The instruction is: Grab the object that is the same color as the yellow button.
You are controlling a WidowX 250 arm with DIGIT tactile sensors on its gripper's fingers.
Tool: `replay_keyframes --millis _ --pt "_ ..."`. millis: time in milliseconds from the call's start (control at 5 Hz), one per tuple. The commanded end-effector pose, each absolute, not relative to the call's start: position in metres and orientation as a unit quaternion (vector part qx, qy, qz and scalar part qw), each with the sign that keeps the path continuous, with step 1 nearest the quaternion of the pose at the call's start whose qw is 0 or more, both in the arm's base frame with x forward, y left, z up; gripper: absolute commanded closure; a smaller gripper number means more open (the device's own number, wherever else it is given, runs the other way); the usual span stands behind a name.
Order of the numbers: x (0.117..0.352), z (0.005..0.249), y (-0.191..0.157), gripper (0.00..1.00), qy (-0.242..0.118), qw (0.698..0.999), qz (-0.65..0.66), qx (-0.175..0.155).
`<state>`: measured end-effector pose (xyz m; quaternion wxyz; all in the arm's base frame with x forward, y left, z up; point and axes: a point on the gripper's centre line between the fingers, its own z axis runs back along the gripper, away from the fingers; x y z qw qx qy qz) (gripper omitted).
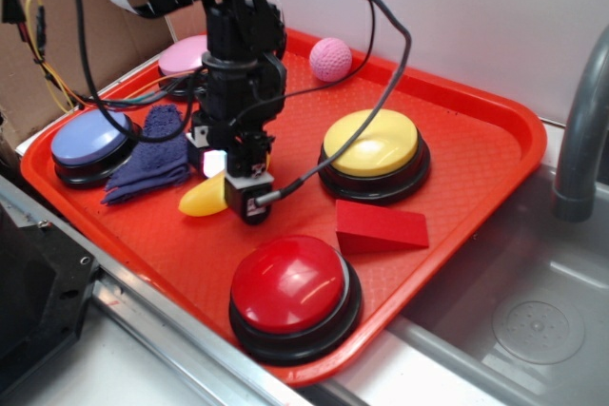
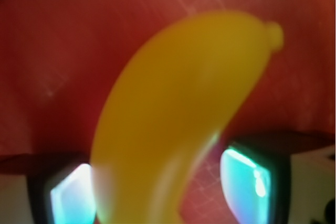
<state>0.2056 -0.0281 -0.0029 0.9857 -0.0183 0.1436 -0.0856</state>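
The yellow plastic banana (image 1: 202,199) lies on the red tray (image 1: 495,106), left of the yellow button (image 1: 371,145). My gripper (image 1: 228,187) is down at the tray over the banana's middle. In the wrist view the banana (image 2: 178,103) fills the middle and runs down between my gripper's (image 2: 163,187) two fingers. The left pad (image 2: 71,198) is against the banana. The right pad (image 2: 247,182) stands apart from it, with tray showing in the gap. The jaws are open around the banana.
A red button (image 1: 290,282) and a red wedge (image 1: 381,227) sit at the tray's front. A blue button (image 1: 90,137) and a blue cloth (image 1: 152,154) are at the left. A pink button (image 1: 183,54) and a pink ball (image 1: 330,59) are at the back. A metal sink (image 1: 533,320) lies to the right.
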Motion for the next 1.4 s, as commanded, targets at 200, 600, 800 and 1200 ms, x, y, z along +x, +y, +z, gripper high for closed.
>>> replay_keyframes --millis 200,600,800,1200 --pt "0.2 0.003 -0.027 1.0 0.133 0.988 -0.078 -0.015" --pt "0.157 0.103 -0.008 1.0 0.097 0.994 0.051 0.002" --pt "0.132 0.149 -0.01 1.0 0.048 0.997 0.053 -0.002" --pt "0.116 0.246 -0.018 1.0 -0.02 0.999 0.042 -0.023"
